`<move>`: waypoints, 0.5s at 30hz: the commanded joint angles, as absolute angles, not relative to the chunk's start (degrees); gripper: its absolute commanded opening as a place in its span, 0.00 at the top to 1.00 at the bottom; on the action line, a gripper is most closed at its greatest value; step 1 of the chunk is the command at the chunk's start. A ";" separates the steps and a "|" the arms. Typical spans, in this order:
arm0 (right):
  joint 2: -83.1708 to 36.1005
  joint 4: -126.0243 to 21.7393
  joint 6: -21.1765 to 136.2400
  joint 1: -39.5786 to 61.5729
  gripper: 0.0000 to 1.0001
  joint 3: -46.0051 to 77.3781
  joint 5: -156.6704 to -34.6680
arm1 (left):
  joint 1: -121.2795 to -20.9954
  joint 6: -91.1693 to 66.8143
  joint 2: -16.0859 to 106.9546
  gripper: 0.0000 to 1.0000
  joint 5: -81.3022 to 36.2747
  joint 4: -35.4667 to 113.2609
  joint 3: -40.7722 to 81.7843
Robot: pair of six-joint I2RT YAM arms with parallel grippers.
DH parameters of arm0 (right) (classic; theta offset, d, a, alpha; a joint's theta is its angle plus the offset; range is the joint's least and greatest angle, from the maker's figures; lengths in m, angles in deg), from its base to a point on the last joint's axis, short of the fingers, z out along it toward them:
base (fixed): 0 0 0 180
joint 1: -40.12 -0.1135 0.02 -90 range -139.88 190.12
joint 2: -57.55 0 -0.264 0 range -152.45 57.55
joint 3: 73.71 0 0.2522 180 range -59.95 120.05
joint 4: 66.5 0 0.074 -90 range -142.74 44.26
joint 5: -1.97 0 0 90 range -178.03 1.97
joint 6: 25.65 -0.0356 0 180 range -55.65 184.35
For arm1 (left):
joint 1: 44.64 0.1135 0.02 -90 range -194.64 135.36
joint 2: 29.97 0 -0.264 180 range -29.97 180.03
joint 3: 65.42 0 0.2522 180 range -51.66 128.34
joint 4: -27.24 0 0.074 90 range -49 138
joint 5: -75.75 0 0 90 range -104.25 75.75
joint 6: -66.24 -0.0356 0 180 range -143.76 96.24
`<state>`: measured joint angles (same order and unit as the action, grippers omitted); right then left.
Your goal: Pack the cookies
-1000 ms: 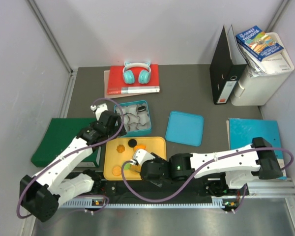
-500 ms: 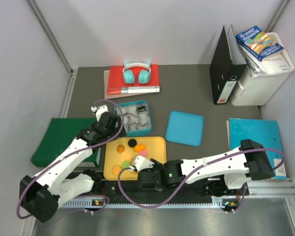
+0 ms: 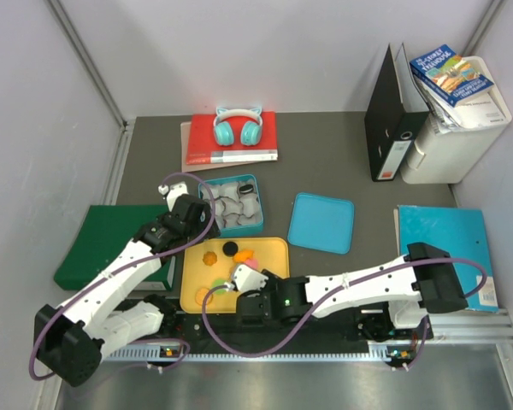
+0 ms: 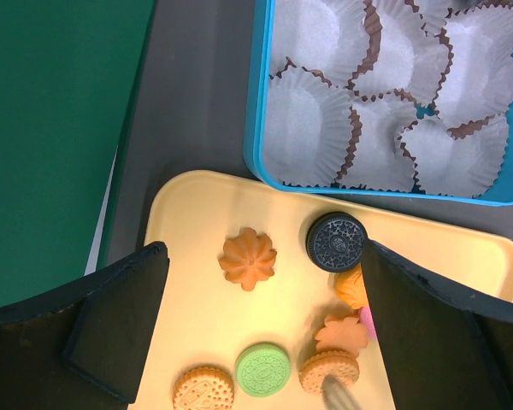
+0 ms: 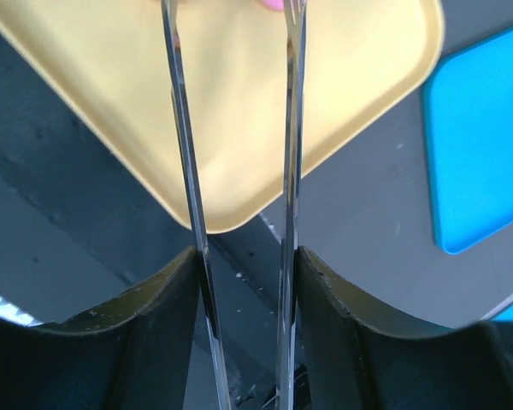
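Now R end effector low over cookies on tray.

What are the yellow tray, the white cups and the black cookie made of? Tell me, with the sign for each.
Yellow tray: likely plastic, smooth, soft sheen, rounded moulded rim.
Cups: thin pleated paper, matte white, brown edges.
Black cookie: probably moulded plastic or rubber, matte, embossed pattern; cannot tell which.
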<state>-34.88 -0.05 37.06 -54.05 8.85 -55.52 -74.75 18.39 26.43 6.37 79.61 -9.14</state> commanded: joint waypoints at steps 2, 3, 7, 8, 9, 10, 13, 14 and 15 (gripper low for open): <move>-30.09 1.93 36.92 -52.78 0.53 12.12 -50.59 | -74.61 18.96 26.72 0.02 6.93 77.56 -8.86; -29.65 2.19 37.01 -52.78 0.53 12.64 -50.76 | -74.52 18.96 26.98 0.02 6.93 77.65 -8.77; -27.54 4.30 36.93 -52.69 0.52 13.70 -51.46 | -74.61 18.96 26.98 0.02 7.02 77.56 -8.60; -26.66 4.30 36.92 -52.78 0.51 13.70 -51.99 | -74.52 18.87 26.98 0.02 7.02 77.56 -8.60; -26.13 4.39 36.84 -52.78 0.50 13.62 -53.39 | -74.52 18.96 27.16 0.02 6.93 77.56 -8.60; -25.87 4.48 36.92 -53.04 0.50 13.62 -53.83 | -74.52 19.04 27.16 0.02 6.84 77.56 -8.60; -25.33 4.30 37.01 -54.97 0.49 14.14 -54.45 | -74.61 19.04 27.42 0.02 6.67 77.56 -8.68; -25.51 4.56 37.19 -55.84 0.49 14.49 -54.54 | -74.52 19.05 27.42 0.02 6.67 77.56 -8.68; -26.12 4.65 37.19 -56.29 0.49 15.19 -54.45 | -74.52 18.96 27.33 0.02 6.58 77.48 -8.77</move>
